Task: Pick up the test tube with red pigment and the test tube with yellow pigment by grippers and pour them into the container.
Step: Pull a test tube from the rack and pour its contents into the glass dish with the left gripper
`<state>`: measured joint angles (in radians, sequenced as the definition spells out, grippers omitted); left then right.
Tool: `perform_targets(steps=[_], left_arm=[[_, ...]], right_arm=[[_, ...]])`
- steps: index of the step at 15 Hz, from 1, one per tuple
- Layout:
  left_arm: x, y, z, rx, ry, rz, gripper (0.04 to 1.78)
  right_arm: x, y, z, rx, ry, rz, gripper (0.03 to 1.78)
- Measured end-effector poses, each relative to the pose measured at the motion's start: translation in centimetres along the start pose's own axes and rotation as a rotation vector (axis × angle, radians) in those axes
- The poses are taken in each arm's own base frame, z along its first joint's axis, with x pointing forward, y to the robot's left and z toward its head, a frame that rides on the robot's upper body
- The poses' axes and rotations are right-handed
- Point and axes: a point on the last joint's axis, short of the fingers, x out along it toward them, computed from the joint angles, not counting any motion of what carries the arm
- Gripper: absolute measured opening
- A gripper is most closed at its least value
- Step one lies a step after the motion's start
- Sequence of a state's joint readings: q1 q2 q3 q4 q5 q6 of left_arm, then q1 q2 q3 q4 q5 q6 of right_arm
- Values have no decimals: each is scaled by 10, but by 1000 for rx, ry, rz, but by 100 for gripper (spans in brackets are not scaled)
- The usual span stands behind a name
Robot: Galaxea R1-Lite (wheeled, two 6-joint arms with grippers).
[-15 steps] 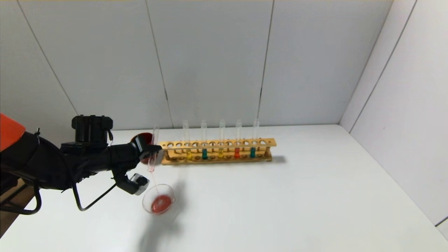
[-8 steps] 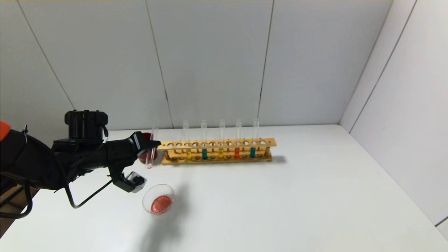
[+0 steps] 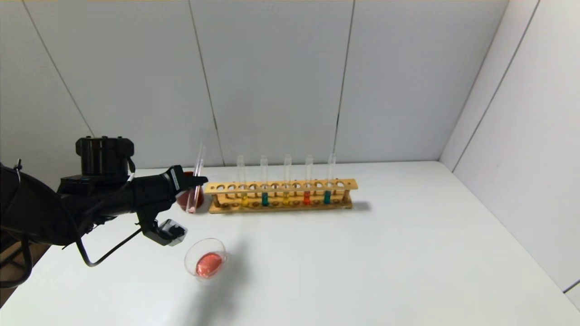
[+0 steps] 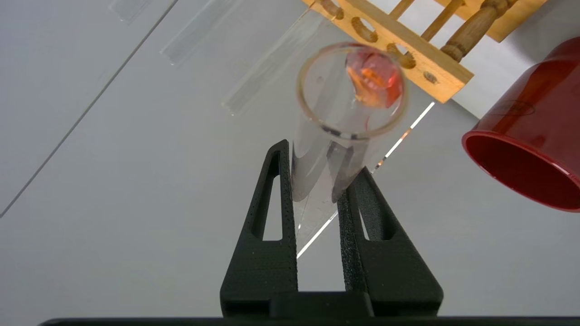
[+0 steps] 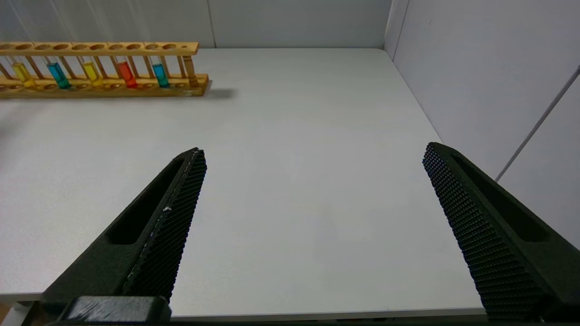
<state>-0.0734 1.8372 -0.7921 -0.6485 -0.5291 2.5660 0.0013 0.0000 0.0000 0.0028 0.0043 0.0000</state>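
Left wrist view alone looks into the open mouth of the test tube with red pigment (image 4: 349,104), showing only a red smear just inside its rim, and the black textured fingers (image 4: 272,199) clamped on its glass wall. Head view shows the left gripper (image 3: 195,182) reaching level from the left, holding that tube steeply tipped, mouth down, in front of the dark red cup (image 3: 185,199), beside the wooden rack's (image 3: 281,195) left end. The container (image 3: 205,258), a round clear dish with red liquid, sits on the white worktop (image 3: 362,262) below. The yellow tube (image 3: 286,181) stands in the rack. Right wrist view shows the right gripper (image 5: 312,181) spread wide over bare worktop.
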Motion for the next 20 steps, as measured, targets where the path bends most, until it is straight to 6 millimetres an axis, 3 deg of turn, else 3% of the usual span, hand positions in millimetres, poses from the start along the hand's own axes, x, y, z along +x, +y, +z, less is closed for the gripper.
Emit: perform_targets(steps=[20], left_arm=[[0, 7, 3, 50, 16, 20, 31]], right_arm=[[0, 0, 0, 0, 0, 0, 175]])
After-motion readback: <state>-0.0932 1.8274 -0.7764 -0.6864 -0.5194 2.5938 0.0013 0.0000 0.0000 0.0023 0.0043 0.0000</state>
